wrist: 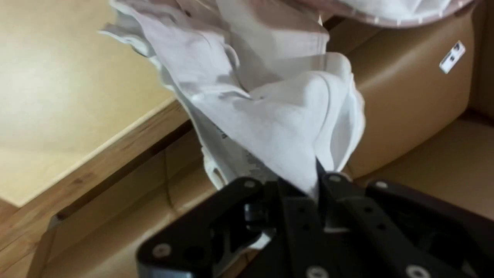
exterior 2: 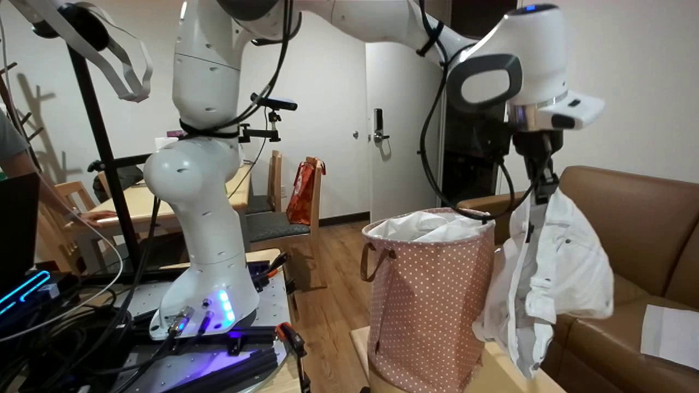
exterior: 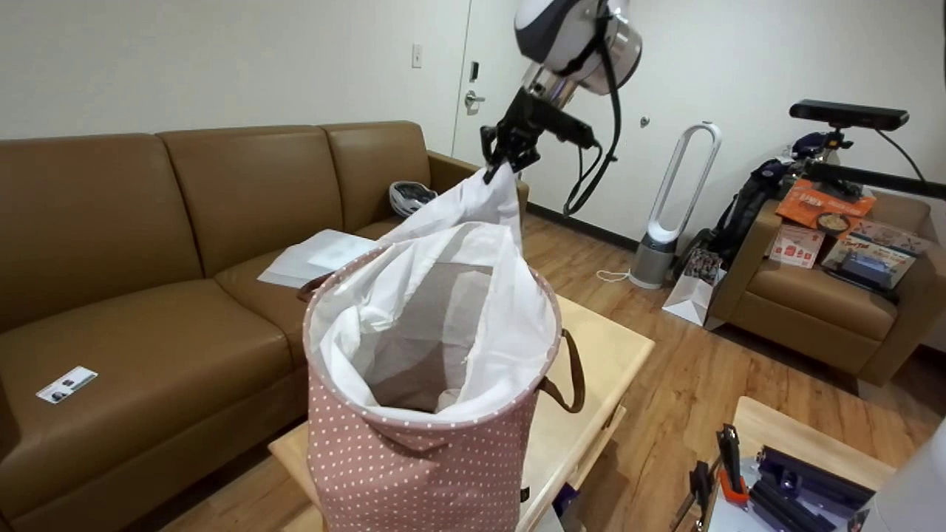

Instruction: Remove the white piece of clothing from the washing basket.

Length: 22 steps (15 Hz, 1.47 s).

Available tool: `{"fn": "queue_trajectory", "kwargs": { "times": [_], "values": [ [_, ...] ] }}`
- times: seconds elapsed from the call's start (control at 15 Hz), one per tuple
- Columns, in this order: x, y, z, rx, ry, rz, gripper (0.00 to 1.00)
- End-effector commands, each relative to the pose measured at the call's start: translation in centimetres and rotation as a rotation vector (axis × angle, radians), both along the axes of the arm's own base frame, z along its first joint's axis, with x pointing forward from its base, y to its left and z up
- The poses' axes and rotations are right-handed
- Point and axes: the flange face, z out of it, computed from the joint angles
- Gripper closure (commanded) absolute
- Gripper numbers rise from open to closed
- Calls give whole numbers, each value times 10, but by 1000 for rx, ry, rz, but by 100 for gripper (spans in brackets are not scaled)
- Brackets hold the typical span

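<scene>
One white garment (exterior 2: pixel 579 256) hangs straight below the gripper (exterior 2: pixel 545 192), its long axis near upright, so the coming move likely turns on swinging it clear of the basket (exterior 2: pixel 426 295), just beside it. The gripper is pinched tight on the garment's upper end, with no gap beyond the fabric's own thickness. The garment is outside the basket, on the side toward the sofa (exterior: pixel 251 203); whether it brushes the basket wall, I cannot tell. Its lower end is near the bench (exterior: pixel 606 336), contact unclear. Inside the basket shows white cloth (exterior: pixel 510 369), probably a lining. Removal looks all but done; likely left are carrying the garment aside and letting go.
</scene>
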Motion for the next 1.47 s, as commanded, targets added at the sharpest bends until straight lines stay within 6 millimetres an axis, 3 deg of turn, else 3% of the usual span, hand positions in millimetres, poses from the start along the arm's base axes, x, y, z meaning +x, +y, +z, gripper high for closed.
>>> {"fn": "queue_trajectory", "kwargs": {
  "times": [0.0, 0.4, 0.6, 0.8, 1.0, 1.2, 1.27, 1.4],
  "values": [
    [9, -3, -61, 52, 39, 105, 99],
    [-18, -46, -135, 95, 161, 70, 99],
    [-30, -42, -165, 95, 225, 128, 99],
    [-31, -39, -190, 62, 266, 163, 99],
    [-35, -50, -211, 35, 285, 171, 99],
    [-37, -60, -219, 12, 281, 185, 99],
    [-36, -61, -219, 1, 278, 199, 71],
    [-36, -64, -217, -13, 265, 236, 64]
  ]
}}
